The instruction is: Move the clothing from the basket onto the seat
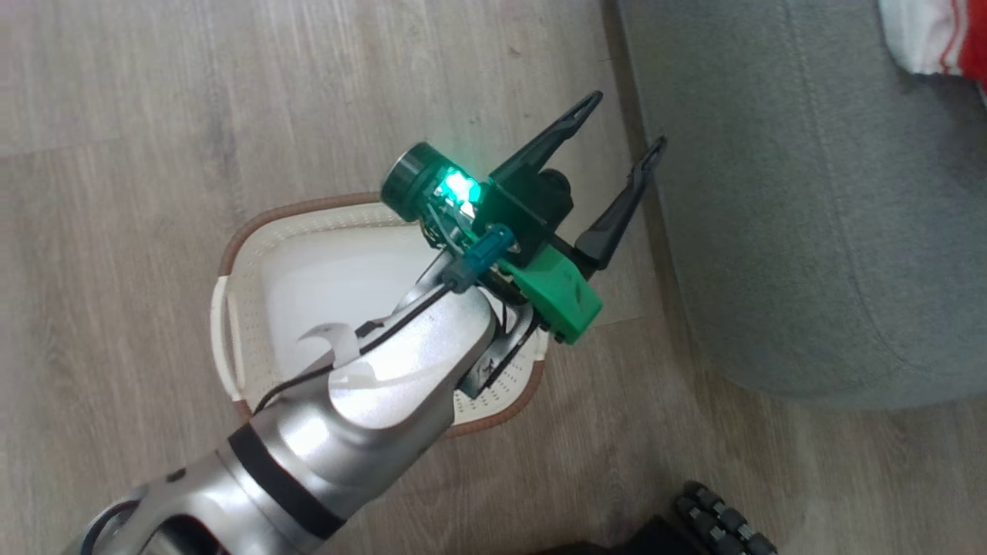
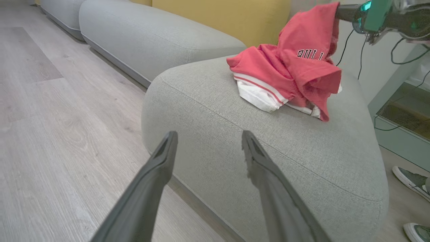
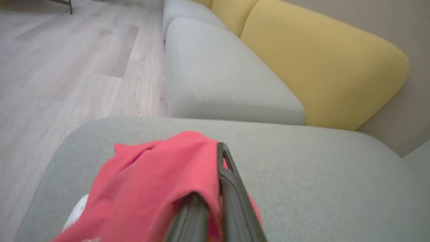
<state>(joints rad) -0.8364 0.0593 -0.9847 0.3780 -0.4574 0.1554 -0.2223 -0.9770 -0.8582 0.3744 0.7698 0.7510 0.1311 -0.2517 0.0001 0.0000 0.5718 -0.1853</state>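
Observation:
The cream basket [image 1: 231, 262] with its brown rim sits on the wood floor, its white inside bare. Above it my left gripper [image 1: 626, 119] is open and holds nothing, its fingers pointing toward the grey seat [image 1: 810, 231]. The left wrist view shows these open fingers [image 2: 209, 134] facing the seat [image 2: 268, 144]. On the seat lies the red clothing [image 2: 289, 67], with white trim and dark lettering. Its upper part is lifted by my right gripper [image 2: 342, 12]. In the right wrist view, that gripper [image 3: 210, 174] is shut on the red clothing [image 3: 161, 181] above the seat [image 3: 319, 168].
More grey cushions [image 2: 151, 37] and yellow back cushions [image 3: 319, 67] run along the sofa. Wood floor [image 1: 116, 231] surrounds the basket. A person's shoes [image 2: 411, 179] stand beyond the seat's right end, near cables and a pale shelf. A dark ribbed part [image 1: 717, 524] lies at the bottom.

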